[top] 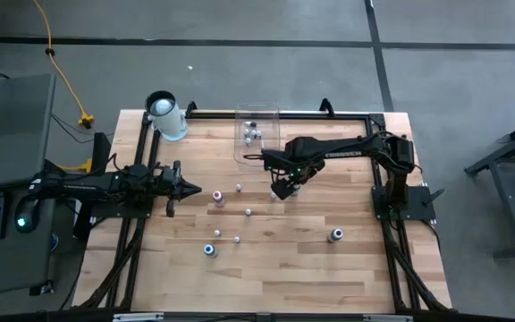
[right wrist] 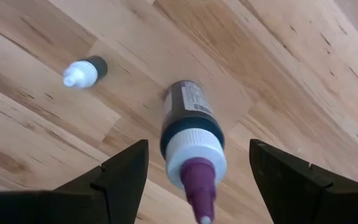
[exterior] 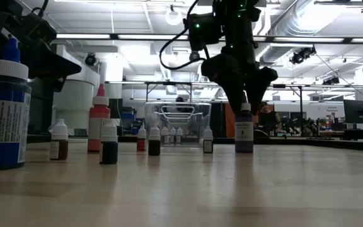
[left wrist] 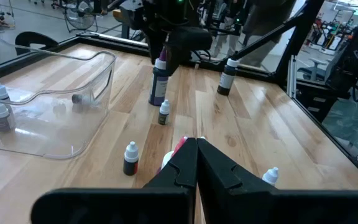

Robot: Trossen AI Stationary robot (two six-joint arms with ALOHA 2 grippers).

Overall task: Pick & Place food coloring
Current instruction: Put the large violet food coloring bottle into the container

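Right wrist view: purple-capped bottle (right wrist: 190,140) is centred between the right tool (right wrist: 194,180) fingers, spread apart.
Advice: descend squarely, then close.
Left tool (left wrist: 196,163): pressed together, idle.

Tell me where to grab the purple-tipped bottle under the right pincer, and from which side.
Probably take the purple-tipped bottle by its white collar or the dark body just below, coming straight down from above. It stands upright on the table, and the open right pincer already straddles it, one finger on each side.
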